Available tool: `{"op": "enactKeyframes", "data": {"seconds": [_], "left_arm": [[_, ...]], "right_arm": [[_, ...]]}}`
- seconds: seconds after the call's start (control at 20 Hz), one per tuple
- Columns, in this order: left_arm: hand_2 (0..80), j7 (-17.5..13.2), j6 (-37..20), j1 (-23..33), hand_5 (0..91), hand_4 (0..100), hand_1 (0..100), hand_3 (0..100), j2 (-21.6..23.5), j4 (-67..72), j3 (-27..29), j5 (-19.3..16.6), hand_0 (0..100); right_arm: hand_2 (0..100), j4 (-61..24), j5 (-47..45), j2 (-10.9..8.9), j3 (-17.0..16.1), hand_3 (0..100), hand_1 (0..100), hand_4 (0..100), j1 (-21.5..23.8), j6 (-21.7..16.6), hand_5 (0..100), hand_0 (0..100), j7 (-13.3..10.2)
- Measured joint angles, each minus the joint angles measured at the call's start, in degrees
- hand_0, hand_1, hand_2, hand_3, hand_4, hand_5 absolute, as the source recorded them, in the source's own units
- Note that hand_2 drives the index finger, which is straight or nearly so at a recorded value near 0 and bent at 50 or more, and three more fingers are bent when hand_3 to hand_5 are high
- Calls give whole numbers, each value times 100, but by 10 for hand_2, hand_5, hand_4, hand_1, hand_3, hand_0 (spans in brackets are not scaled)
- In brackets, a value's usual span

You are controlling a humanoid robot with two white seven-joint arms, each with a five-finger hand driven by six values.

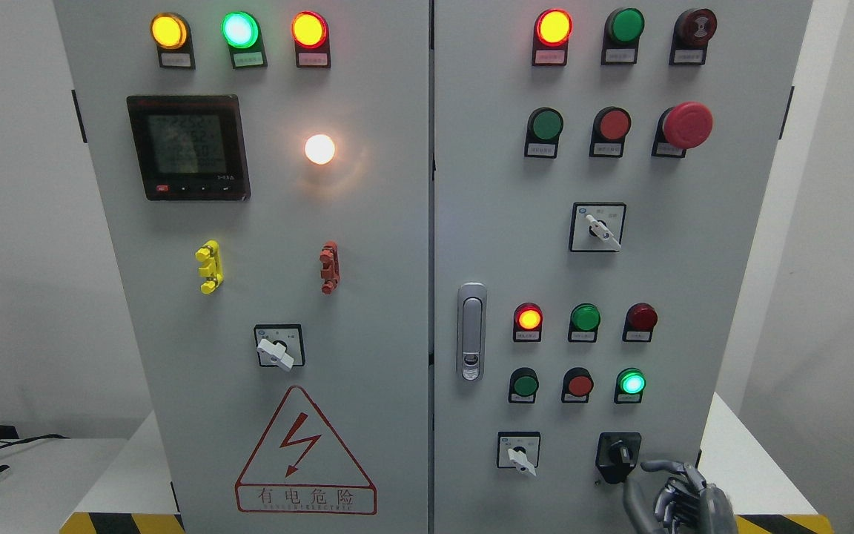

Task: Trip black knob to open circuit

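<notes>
Black knob (pixel 618 454) on grey cabinet (pixel 397 297), right hand (pixel 675 493) just below-rt, fingers loosely apart, prob. not touching, white selector (pixel 520 457) left

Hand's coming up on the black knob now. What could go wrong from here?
The right hand sits low and right of the black knob, fingers not yet on it, so a grasp may slip off the small handle. The white selector switch is close on the left; overreaching might bump it.

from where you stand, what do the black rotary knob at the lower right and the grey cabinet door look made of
Black rotary knob: probably moulded plastic, with a dull, even black surface. Grey cabinet door: likely painted sheet metal, flat, smooth and matte, with soft lamp glow.
</notes>
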Motion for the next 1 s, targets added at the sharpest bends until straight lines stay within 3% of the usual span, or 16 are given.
{"op": "enactKeyframes", "data": {"seconds": [0.15,0.2,0.25,0.3,0.4,0.45,0.55,0.6,0.7,1.0], "left_arm": [[0,0,0,0,0,0,389,0,0,0,0,0,120],[0,0,0,0,0,0,389,0,0,0,0,0,120],[0,0,0,0,0,0,389,0,0,0,0,0,120],[0,0,0,0,0,0,389,0,0,0,0,0,120],[0,0,0,0,0,0,389,0,0,0,0,0,120],[0,0,0,0,0,0,389,0,-1,0,0,0,120],[0,0,0,0,0,0,389,0,-1,0,0,0,120],[0,0,0,0,0,0,389,0,-1,0,0,0,120],[0,0,0,0,0,0,389,0,-1,0,0,0,120],[0,0,0,0,0,0,389,0,0,0,0,0,120]], "right_arm": [[411,-2,-34,-28,-44,838,575,844,120,-427,915,475,-32],[393,-5,-44,-36,-55,782,468,757,173,-576,860,454,23],[340,-13,-51,-44,-68,661,374,623,257,-739,708,400,174],[329,-19,-59,-49,-77,645,368,614,348,-883,700,372,312],[165,-45,-69,-60,-99,391,273,378,485,-1171,428,302,545],[144,-68,-74,-65,-109,368,249,352,550,-1251,393,292,627],[0,-126,-103,-73,-126,165,105,145,730,-1352,201,244,754],[0,-166,-149,-86,-130,162,90,138,822,-1376,192,234,840],[0,-279,-337,-137,-142,11,2,0,1019,-1401,45,158,1021],[0,-710,-737,-332,-186,0,0,0,1642,-1391,6,0,1308]]}}
